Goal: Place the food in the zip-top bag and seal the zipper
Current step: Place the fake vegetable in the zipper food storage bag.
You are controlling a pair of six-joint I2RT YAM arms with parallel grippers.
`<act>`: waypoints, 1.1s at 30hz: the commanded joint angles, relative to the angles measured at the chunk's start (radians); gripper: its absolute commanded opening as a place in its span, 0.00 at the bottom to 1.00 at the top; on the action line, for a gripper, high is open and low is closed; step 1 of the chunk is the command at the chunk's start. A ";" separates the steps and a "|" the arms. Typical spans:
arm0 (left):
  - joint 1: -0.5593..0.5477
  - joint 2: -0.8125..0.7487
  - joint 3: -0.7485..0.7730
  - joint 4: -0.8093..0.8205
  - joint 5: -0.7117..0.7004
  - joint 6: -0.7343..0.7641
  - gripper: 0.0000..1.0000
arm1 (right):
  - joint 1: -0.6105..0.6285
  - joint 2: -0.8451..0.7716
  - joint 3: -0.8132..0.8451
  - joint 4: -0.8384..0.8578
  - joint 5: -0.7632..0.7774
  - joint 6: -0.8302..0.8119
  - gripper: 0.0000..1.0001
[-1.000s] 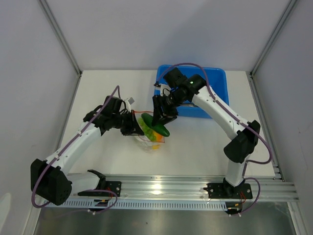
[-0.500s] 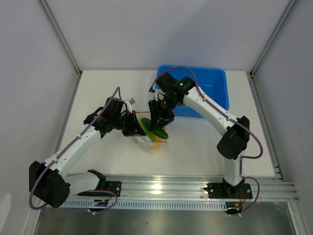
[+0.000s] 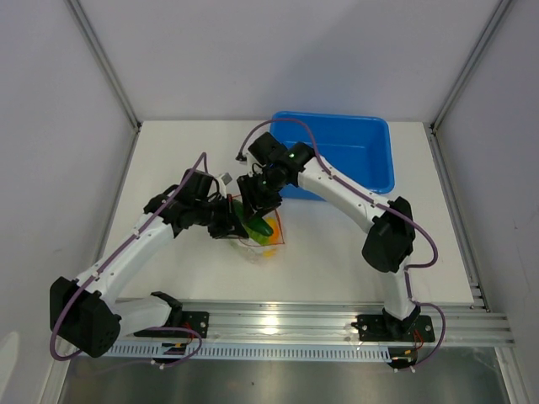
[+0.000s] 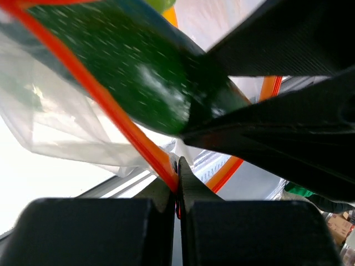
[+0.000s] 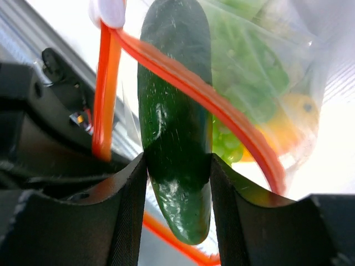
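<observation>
My right gripper (image 5: 178, 185), jaws partway apart, clamps the dark green toy cucumber (image 5: 175, 105) at the centre of the right wrist view. The orange-red zipper strip (image 5: 236, 122) of the clear crinkly plastic bag (image 5: 266, 39) crosses over it. My left gripper (image 4: 177, 169), fully closed, pinches that strip at the lower centre of its view.

zip-top bag (image 3: 261, 242): laid mid-table (image 3: 337, 252), between the arms.
bin (image 3: 362, 160): set behind and right of the bag.
cucumber (image 5: 176, 138): gripped between the right tool's (image 5: 178, 166) fingers, partway through the bag mouth.
zipper (image 5: 222, 108): pinched in the left tool (image 4: 177, 166).
mango (image 5: 302, 119), pea cluster (image 5: 244, 72): contained in the bag.
</observation>
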 commanded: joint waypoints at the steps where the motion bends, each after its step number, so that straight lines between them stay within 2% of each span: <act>1: -0.009 -0.019 0.050 -0.015 0.028 -0.005 0.01 | 0.009 -0.034 -0.038 0.137 0.078 -0.027 0.03; 7: -0.009 -0.018 0.056 -0.010 0.040 -0.019 0.01 | 0.020 -0.083 -0.170 0.223 0.145 -0.061 0.18; 10: -0.009 -0.015 0.055 -0.007 0.048 -0.025 0.00 | 0.031 -0.108 -0.207 0.234 0.176 -0.081 0.34; 11: -0.009 -0.015 0.056 -0.007 0.049 -0.024 0.01 | 0.034 -0.121 -0.210 0.235 0.182 -0.086 0.44; 12: -0.009 -0.015 0.056 -0.007 0.046 -0.024 0.01 | 0.035 -0.131 -0.214 0.237 0.188 -0.089 0.49; 14: -0.009 -0.013 0.059 -0.009 0.043 -0.024 0.00 | 0.040 -0.169 -0.221 0.243 0.208 -0.101 0.54; 19: -0.007 -0.015 0.065 -0.016 0.032 -0.018 0.01 | 0.044 -0.242 -0.180 0.203 0.217 -0.127 0.56; 21: -0.007 -0.015 0.065 -0.018 0.026 -0.015 0.01 | 0.043 -0.272 -0.148 0.169 0.222 -0.139 0.62; 22: -0.007 -0.013 0.064 -0.021 0.023 -0.013 0.01 | 0.041 -0.278 -0.140 0.158 0.219 -0.144 0.68; 23: -0.007 -0.015 0.064 -0.021 0.023 -0.010 0.01 | 0.041 -0.282 -0.129 0.133 0.216 -0.152 0.81; 24: -0.007 -0.016 0.062 -0.023 0.022 -0.010 0.01 | 0.043 -0.284 -0.128 0.120 0.222 -0.156 0.86; 25: -0.007 -0.018 0.065 -0.023 0.018 -0.009 0.01 | 0.041 -0.293 -0.129 0.114 0.230 -0.158 0.98; 28: -0.007 -0.027 0.061 -0.024 0.014 -0.010 0.01 | 0.040 -0.330 -0.164 0.137 0.302 -0.149 0.99; 31: -0.007 -0.044 0.055 -0.029 0.012 -0.013 0.01 | 0.017 -0.347 -0.175 0.155 0.388 -0.046 0.99; 33: -0.007 -0.055 0.046 -0.029 0.008 -0.016 0.01 | -0.024 -0.339 -0.174 0.163 0.229 -0.090 1.00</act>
